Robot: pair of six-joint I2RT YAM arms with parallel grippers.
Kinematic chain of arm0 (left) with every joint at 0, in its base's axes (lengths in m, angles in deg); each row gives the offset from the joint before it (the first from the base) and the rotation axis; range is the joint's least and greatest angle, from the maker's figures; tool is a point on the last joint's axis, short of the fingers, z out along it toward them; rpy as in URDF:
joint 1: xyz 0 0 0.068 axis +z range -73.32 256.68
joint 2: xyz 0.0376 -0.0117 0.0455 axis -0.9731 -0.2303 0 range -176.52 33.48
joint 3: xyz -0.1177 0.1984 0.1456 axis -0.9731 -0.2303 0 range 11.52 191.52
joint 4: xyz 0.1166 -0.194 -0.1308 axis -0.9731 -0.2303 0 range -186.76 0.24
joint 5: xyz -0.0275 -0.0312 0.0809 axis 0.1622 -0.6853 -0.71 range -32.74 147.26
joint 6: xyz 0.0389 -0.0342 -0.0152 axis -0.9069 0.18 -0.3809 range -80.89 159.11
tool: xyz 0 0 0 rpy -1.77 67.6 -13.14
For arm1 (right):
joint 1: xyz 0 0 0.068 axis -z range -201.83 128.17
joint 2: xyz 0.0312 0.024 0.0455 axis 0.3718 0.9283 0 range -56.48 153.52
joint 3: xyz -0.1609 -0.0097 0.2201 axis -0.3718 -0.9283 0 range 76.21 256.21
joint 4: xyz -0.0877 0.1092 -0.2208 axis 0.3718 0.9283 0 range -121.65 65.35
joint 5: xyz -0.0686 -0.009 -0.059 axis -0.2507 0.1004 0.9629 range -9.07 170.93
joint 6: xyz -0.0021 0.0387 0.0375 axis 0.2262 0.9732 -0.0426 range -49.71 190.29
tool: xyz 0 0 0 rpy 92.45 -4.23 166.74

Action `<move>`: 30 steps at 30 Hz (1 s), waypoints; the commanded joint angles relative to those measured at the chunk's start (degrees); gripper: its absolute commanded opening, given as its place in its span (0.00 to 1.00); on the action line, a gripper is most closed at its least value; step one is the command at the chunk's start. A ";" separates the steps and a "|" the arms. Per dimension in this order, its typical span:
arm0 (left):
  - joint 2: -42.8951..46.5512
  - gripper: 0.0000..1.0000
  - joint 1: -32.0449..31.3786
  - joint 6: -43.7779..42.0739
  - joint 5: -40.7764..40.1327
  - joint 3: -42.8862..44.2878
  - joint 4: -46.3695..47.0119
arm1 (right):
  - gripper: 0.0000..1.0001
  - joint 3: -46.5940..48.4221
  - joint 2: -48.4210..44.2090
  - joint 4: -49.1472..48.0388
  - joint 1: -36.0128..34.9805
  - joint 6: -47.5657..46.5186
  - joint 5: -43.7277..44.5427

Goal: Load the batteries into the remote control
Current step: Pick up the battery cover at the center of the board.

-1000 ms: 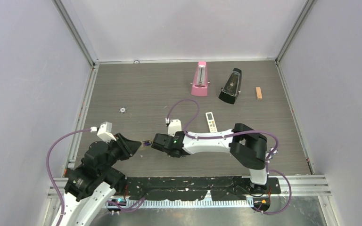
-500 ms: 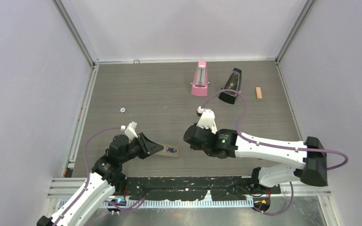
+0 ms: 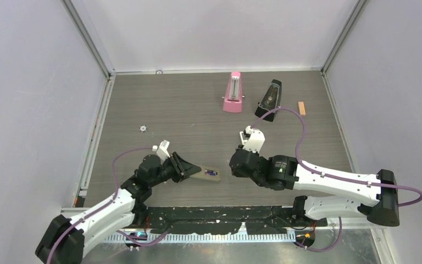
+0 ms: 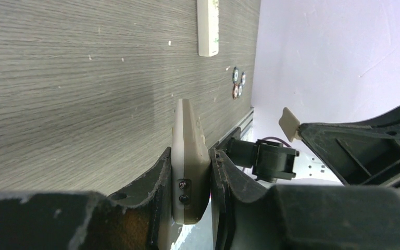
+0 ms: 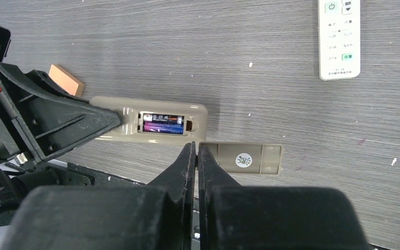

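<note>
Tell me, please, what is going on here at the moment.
The left pincer grips one end of the slim remote control, whose beige back faces up with the battery bay open. Two batteries lie side by side in that bay. The loose battery cover is held above the table. The right pincer is shut on the cover's near end. The batteries look loaded, and the cover is still off.
</note>
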 commanded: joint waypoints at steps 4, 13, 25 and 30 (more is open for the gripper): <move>-6.91 0.01 -0.75 -1.14 -3.03 1.93 7.73 | 0.05 -0.79 -1.98 -4.72 0.26 0.51 -0.98; -10.85 0.29 -0.74 -3.36 -5.83 -0.79 3.77 | 0.05 -0.94 -3.53 -5.61 0.24 0.12 -1.72; -4.13 0.86 -0.77 -6.85 -14.39 0.43 -15.81 | 0.05 -1.64 -4.71 -8.26 0.23 0.27 -4.82; 3.99 0.91 -0.74 -7.20 -18.00 2.07 -26.52 | 0.05 -1.88 -5.59 -10.54 0.25 -0.88 -7.45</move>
